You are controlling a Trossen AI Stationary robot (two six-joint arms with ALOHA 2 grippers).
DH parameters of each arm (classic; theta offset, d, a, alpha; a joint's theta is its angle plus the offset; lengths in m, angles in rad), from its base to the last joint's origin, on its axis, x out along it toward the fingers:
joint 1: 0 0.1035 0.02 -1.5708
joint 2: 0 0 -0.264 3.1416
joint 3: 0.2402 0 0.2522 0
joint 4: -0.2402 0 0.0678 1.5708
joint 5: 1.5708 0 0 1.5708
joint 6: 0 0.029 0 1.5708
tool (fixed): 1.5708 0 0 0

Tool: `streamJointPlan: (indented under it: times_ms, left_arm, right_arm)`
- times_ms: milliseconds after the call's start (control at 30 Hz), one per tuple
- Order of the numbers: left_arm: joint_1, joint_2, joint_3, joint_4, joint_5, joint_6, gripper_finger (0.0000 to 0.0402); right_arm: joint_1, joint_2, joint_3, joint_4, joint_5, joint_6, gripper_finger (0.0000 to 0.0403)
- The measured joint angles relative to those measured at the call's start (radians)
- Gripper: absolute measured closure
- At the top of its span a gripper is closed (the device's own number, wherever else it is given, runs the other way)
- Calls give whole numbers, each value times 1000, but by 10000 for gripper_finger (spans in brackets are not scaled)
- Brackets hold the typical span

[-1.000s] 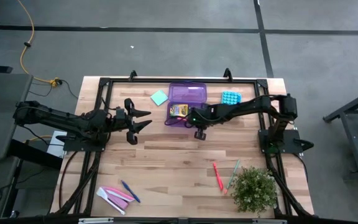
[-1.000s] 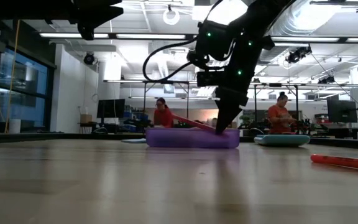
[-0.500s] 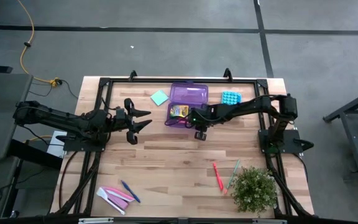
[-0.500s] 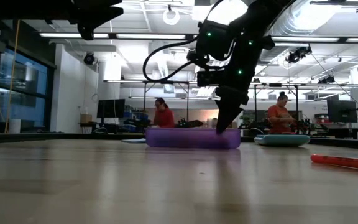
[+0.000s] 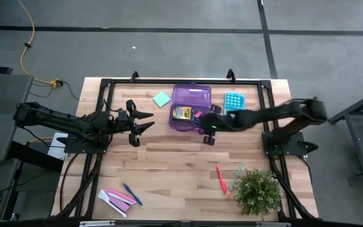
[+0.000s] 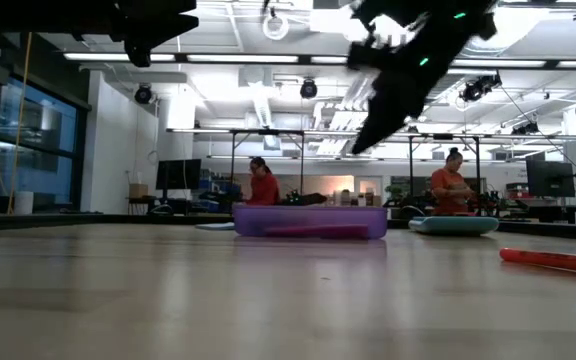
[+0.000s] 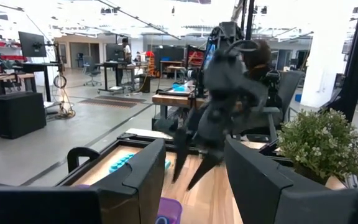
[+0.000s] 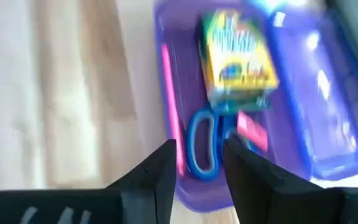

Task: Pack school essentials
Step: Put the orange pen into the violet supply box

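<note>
Wooden table [image 5: 169, 170] carries everything; at its near edge lie pink and white flat pieces [image 5: 115, 198] with a blue pen [image 5: 131, 193] just beside, and more to the right an orange-red pen [image 5: 220, 178] and a green pen [image 5: 237, 176], next to a small potted plant [image 5: 257, 192]. Toward the middle, the left gripper [image 5: 145, 121] hangs above bare wood with fingers spread and nothing between them; in the left wrist view both dark fingers [image 7: 145, 177] stand apart. The right gripper [image 5: 207, 130] is just by the near right corner of the purple case [image 5: 190, 107], lifted above the table; in the right wrist view its fingers [image 8: 160, 171] are apart and empty. The purple case is open, lid folded back to the far side. Inside the tray are the yellow crayon box [image 8: 236, 59], the blue-handled scissors [image 8: 205, 142] w/ a small pink eraser [image 8: 252, 130] just beside, and a long pink stick [image 8: 169, 93] along one wall. Outside the case, on the far part of the table, the green sticky-note pad [image 5: 161, 99] lies to its left & the light-blue buttoned pad [image 5: 232, 99] to its right. In the low view two people [image 6: 263, 186] stand in the room behind.
</note>
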Motion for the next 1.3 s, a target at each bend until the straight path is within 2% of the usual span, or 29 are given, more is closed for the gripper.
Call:
streamJointPlan:
  times_ms: [67,200,300,400,500,1100,1300]
  left_arm:
    - [0,0,0,0,0,0,245]
    - [0,0,0,0,0,0,245]
    - [0,0,0,1,0,0,245]
    - [0,0,0,2,0,0,245]
    - [0,0,0,2,1,0,245]
    - [0,0,0,9,3,-26,245]
    - [0,0,0,9,3,-22,245]
  right_arm:
    - [30,-97,-108,164,8,16,279]
    - [66,-243,-316,605,9,-1,279]
    - [69,-290,-418,921,1,-35,279]
    - [65,-307,-463,1104,-36,-61,279]
    - [65,-307,-469,1138,-74,-74,279]
    - [63,-306,-458,1092,-69,-107,279]
    - [63,-306,-458,1094,-69,-62,279]
